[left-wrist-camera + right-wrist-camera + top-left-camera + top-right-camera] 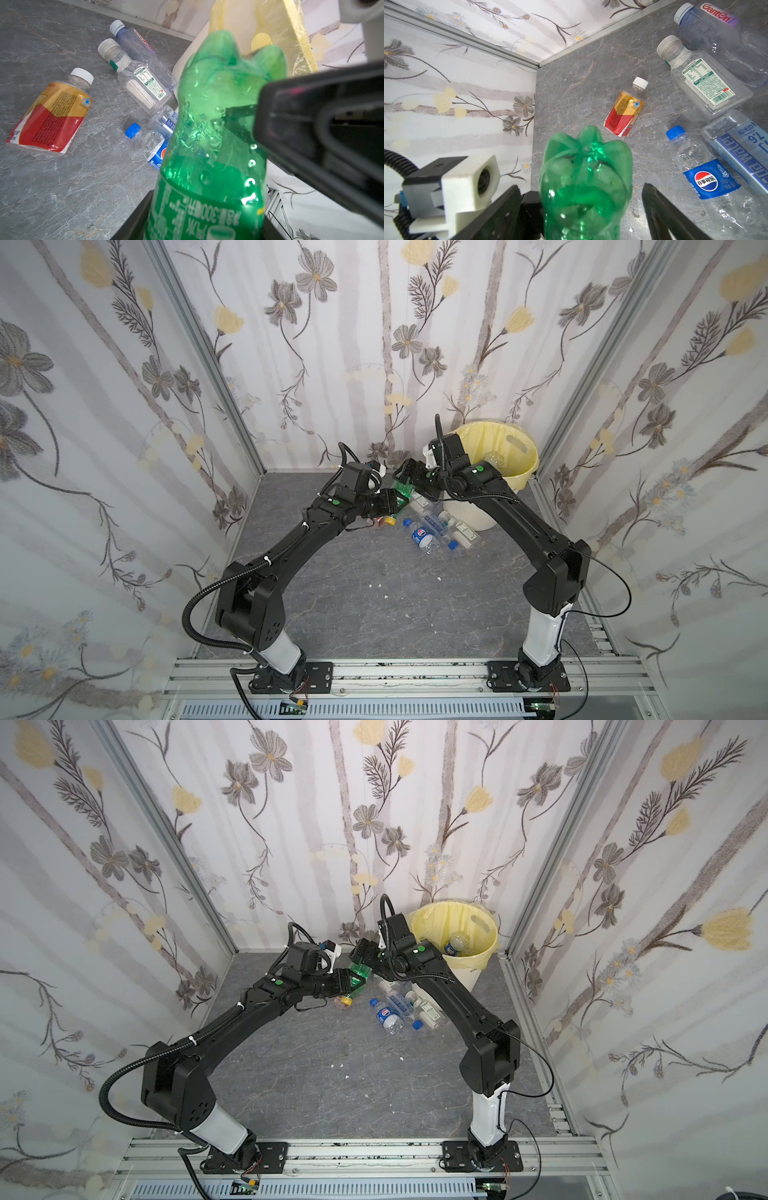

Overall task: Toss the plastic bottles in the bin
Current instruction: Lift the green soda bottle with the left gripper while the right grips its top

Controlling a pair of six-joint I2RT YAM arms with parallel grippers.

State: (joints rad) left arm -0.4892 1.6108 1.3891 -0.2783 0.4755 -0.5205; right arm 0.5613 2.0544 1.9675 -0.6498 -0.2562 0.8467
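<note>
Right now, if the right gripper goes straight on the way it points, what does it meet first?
Most likely the green bottle that the left gripper holds: its base lies between the open jaws of the right gripper.

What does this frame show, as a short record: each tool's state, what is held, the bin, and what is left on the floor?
Left tool: shut on the green bottle
Right tool: open, jaws on either side of the green bottle's base
Bin: upright near the far right corner, yellow liner, one clear bottle visible inside
Floor: several bottles lie beside the bin, among them a Pepsi bottle and an orange-red bottle
Stage: looks like a handover, not yet complete
</note>
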